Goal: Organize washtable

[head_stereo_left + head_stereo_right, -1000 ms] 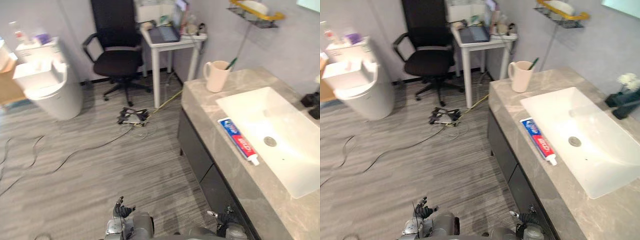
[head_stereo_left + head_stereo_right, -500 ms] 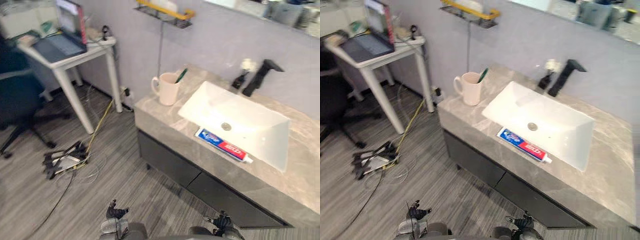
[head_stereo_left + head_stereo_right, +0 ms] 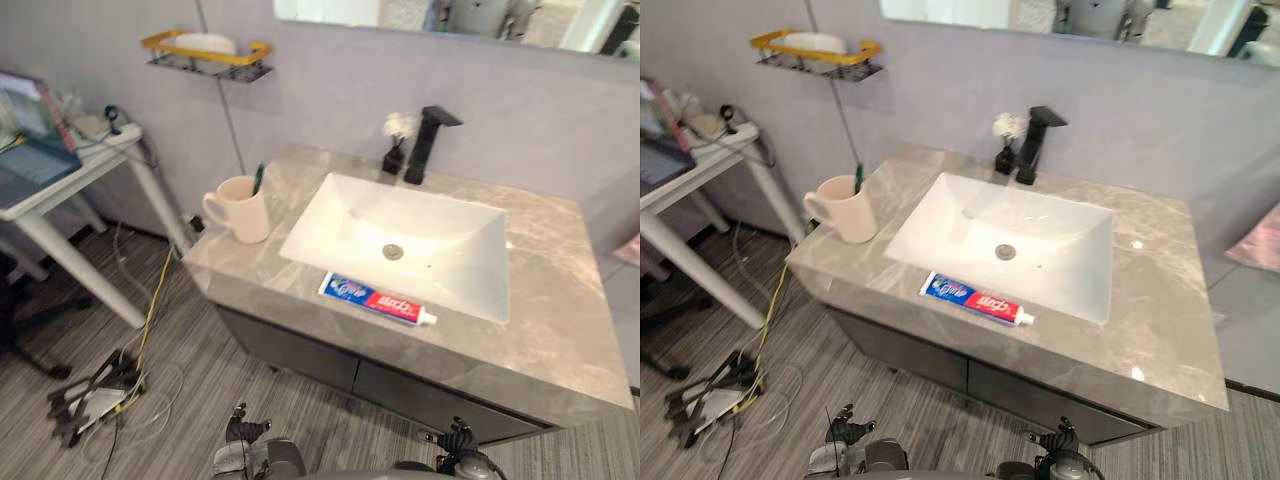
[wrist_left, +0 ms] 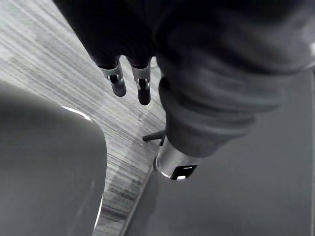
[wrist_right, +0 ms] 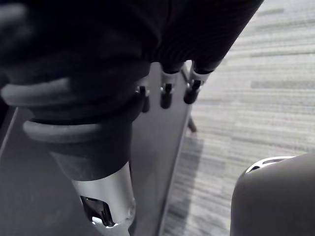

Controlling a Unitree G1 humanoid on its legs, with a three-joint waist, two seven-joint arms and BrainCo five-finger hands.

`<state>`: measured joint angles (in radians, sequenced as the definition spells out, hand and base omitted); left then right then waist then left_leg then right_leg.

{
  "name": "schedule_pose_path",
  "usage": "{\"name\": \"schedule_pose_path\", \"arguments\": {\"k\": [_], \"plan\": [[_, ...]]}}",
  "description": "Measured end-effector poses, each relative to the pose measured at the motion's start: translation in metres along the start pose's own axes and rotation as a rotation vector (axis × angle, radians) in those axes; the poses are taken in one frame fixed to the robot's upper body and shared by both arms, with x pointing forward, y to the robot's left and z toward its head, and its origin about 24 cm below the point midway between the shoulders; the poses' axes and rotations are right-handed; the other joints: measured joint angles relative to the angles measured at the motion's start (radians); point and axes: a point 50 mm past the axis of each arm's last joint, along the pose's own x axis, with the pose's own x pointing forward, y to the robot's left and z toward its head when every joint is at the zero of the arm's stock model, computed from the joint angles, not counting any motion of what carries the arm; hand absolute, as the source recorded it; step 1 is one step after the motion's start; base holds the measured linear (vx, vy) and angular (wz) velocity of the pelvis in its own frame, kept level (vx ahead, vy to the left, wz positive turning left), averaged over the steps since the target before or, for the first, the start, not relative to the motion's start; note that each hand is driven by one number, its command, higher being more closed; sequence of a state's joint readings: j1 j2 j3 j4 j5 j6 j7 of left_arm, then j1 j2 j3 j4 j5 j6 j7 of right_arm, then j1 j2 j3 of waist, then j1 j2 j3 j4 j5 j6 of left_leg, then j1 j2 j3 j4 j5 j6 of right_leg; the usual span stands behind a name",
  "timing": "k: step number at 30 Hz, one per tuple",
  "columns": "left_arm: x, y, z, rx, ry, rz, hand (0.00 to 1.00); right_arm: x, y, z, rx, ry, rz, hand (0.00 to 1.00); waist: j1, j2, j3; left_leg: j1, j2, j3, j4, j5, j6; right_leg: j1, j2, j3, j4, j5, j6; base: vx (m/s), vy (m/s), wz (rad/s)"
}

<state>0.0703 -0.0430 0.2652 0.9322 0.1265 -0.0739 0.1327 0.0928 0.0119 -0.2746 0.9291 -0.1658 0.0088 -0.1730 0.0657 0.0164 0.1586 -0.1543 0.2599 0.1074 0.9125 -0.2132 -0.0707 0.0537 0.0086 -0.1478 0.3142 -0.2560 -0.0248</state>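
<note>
- Left eye view: the left hand point(image 3: 246, 430) and the right hand point(image 3: 459, 441) hang low near the floor point(image 3: 180, 350), in front of the bench point(image 3: 560, 300) and well apart from everything on it.
- On the bench, a toothpaste tube point(image 3: 376, 300) lies flat between the front rim of the white basin point(image 3: 440, 250) and the bench's front edge, with its cap toward the robot's right.
- A cream cup point(image 3: 241, 208) stands upright on the bench left of the basin, and a green-handled toothbrush point(image 3: 258, 178) leans inside it.
- Right eye view: a black tap point(image 3: 1033, 142) rises behind the basin with a small dark bottle point(image 3: 1006, 155) just beside it. A yellow wall shelf point(image 3: 815, 52) hangs above and left of the cup, and a white side table point(image 3: 700, 165) stands further left.
- Left wrist view: the left hand's fingers point(image 4: 118, 81) point down at a slant toward the striped floor, relaxed and spread, holding nothing.
- Right wrist view: the right hand's fingers point(image 5: 166, 94) also hang slanted and loose over the floor, empty and touching nothing.
</note>
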Motion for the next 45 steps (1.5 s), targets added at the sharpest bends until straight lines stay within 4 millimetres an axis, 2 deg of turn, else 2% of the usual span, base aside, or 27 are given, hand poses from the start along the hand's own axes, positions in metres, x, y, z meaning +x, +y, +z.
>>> {"name": "schedule_pose_path", "arguments": {"k": [1,2,3,4,5,6,8,10,12,18,25,26,35,42,45], "plan": [[0.0,0.0,0.001,0.002,-0.001,0.0,0.0,0.0,0.0,0.002,0.002,-0.004,0.0,0.0,0.004,-0.003,0.001,-0.011,-0.017,-0.015,-0.061,-0.022,-0.017,0.009,-0.003,0.033,-0.012,0.009,0.013,0.16,0.058,-0.73],[0.0,0.001,0.001,0.003,-0.001,0.002,0.0,0.0,0.001,0.002,0.008,-0.003,0.001,0.0,0.003,-0.005,0.001,-0.011,-0.031,-0.031,-0.111,-0.037,-0.02,0.013,-0.007,0.051,-0.018,0.013,0.019,0.25,0.16,-0.87],[0.0,0.001,0.001,0.006,-0.002,0.004,0.0,0.0,0.002,0.001,0.012,0.001,0.002,0.0,0.003,-0.011,0.0,-0.006,-0.07,-0.073,-0.237,-0.048,-0.032,0.016,-0.017,0.082,-0.026,0.017,0.029,0.22,0.221,-0.85],[0.0,0.0,0.0,0.013,0.001,0.0,0.0,0.0,0.001,-0.001,0.009,0.009,0.0,0.0,0.003,-0.009,-0.002,0.022,-0.102,-0.12,-0.399,-0.027,-0.036,0.013,-0.017,0.113,-0.034,0.017,0.046,0.18,0.197,-0.85],[-0.001,-0.002,-0.002,0.022,0.005,-0.009,0.0,0.0,-0.002,-0.002,0.006,0.011,-0.006,0.0,0.003,0.002,-0.007,0.032,-0.103,-0.139,-0.475,0.007,-0.036,0.013,-0.007,0.128,-0.038,0.014,0.056,0.17,0.218,-0.82],[0.001,0.004,-0.001,0.038,0.004,0.002,0.0,-0.001,0.006,-0.005,0.012,0.028,0.013,0.0,0.004,-0.026,-0.018,0.06,-0.127,-0.117,-0.506,-0.004,-0.029,0.023,-0.025,0.156,-0.052,0.017,0.078,0.16,0.155,-0.5],[0.003,0.01,0.001,0.07,0.001,0.011,0.0,-0.004,0.013,-0.011,0.025,0.046,0.027,0.0,-0.001,-0.057,-0.031,0.071,-0.152,-0.098,-0.519,-0.005,-0.018,0.044,-0.057,0.168,-0.09,0.027,0.094,0.23,0.175,-0.25],[0.004,0.012,0.002,0.094,-0.001,0.013,0.0,-0.006,0.017,-0.016,0.035,0.06,0.035,0.0,0.002,-0.074,-0.043,0.084,-0.175,-0.086,-0.529,-0.005,-0.017,0.057,-0.082,0.177,-0.11,0.037,0.109,0.21,0.175,-0.03],[0.004,0.012,0.0,0.098,0.006,0.011,0.0,-0.006,0.017,-0.017,0.057,0.069,0.033,0.0,0.002,-0.073,-0.045,0.101,-0.192,-0.078,-0.542,-0.004,-0.006,0.071,-0.094,0.177,-0.126,0.052,0.11,0.12,0.147,0.05],[0.003,0.012,-0.009,0.095,0.049,0.013,0.0,-0.007,0.013,-0.021,0.125,0.094,0.003,0.0,0.003,-0.058,-0.056,0.166,-0.19,-0.049,-0.624,0.015,0.02,0.084,-0.098,0.184,-0.129,0.078,0.109,0.03,0.05,-0.1],[0.001,0.011,-0.014,0.082,0.071,0.022,0.0,-0.007,0.009,-0.024,0.145,0.107,-0.006,0.0,0.0,-0.058,-0.065,0.209,-0.192,-0.029,-0.745,0.094,0.014,0.081,-0.115,0.185,-0.173,0.092,0.117,-0.08,-0.022,-0.09],[-0.002,0.01,-0.019,0.074,0.078,0.027,0.0,-0.007,0.006,-0.029,0.173,0.123,-0.022,0.0,0.003,-0.051,-0.103,0.156,-0.204,-0.033,-0.629,0.021,0.027,0.084,-0.119,0.18,-0.181,0.076,0.139,-0.02,-0.001,-0.04],[-0.002,0.01,-0.02,0.062,0.079,0.029,0.0,-0.008,0.005,-0.032,0.232,0.135,-0.024,0.0,0.004,-0.051,-0.103,0.161,-0.206,-0.031,-0.643,0.026,0.027,0.084,-0.122,0.18,-0.186,0.076,0.139,0.0,0.0,0.0],[-0.001,0.016,-0.021,0.014,0.083,0.044,0.0,-0.01,-0.002,-0.043,0.425,0.165,-0.032,0.0,0.004,-0.071,-0.101,0.224,-0.228,-0.027,-0.803,0.11,0.026,0.091,-0.144,0.167,-0.218,0.087,0.142,0.02,-0.007,0.04],[-0.001,0.021,-0.021,0.0,0.081,0.058,0.0,-0.011,-0.017,-0.05,0.522,0.179,-0.085,0.0,0.004,-0.079,-0.1,0.246,-0.234,-0.029,-0.846,0.127,0.025,0.105,-0.149,0.151,-0.231,0.09,0.147,0.05,-0.009,0.11]]}}
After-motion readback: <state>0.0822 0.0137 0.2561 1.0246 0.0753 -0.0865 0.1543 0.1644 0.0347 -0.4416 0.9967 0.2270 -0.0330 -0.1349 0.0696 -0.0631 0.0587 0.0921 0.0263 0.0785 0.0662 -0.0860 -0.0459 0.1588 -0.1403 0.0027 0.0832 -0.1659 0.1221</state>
